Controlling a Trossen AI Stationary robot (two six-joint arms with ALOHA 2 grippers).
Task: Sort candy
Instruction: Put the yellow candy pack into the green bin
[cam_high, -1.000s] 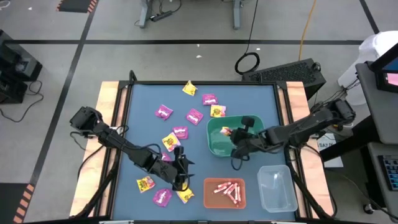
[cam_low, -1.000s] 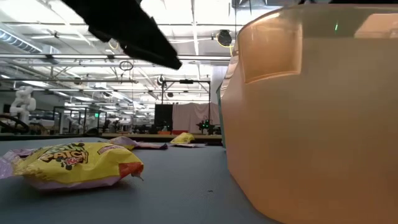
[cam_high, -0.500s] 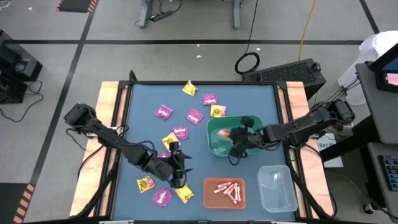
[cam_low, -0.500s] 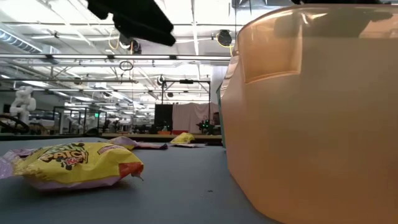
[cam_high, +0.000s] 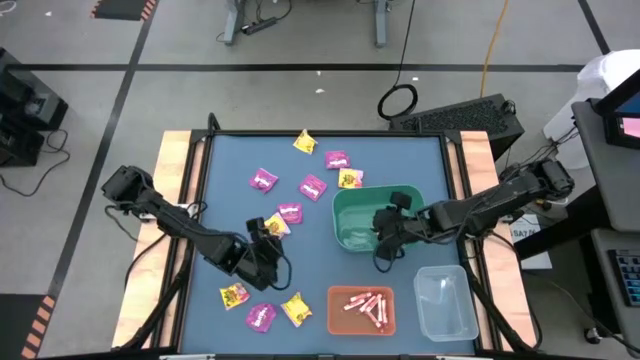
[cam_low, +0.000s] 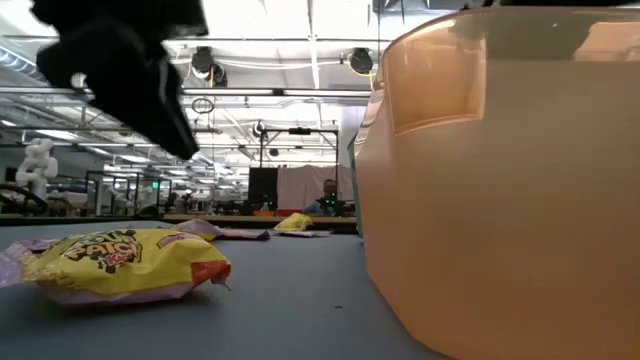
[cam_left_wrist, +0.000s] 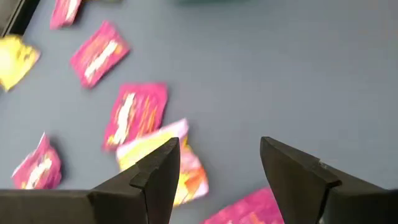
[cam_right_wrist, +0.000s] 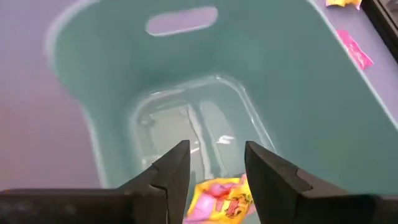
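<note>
The blue table (cam_high: 400, 150) lies under both my arms, wood strips along its sides. On it stand three bins: the green bin (cam_high: 352, 228) near the middle, the clear bin (cam_high: 445, 302) at the near right corner, and the orange bin (cam_high: 361, 310) just left of it, with pink-white stick candies (cam_high: 366, 305) inside; in the low view the orange bin fills the right half. My right gripper (cam_right_wrist: 214, 171) hangs over the green bin's right side, fingers apart with nothing between them, and a yellow candy packet (cam_right_wrist: 222, 198) lies on the bin floor just below them. My left gripper (cam_left_wrist: 219, 168) hovers over the table's left half, fingers spread wide and empty, above a yellow packet (cam_left_wrist: 163, 163) that overlaps a magenta packet (cam_left_wrist: 135, 115). More magenta packets (cam_high: 313, 187) and yellow packets (cam_high: 305, 142) lie scattered across the far left part of the table, with three more, including a yellow packet (cam_high: 235, 295), at the near edge.
</note>
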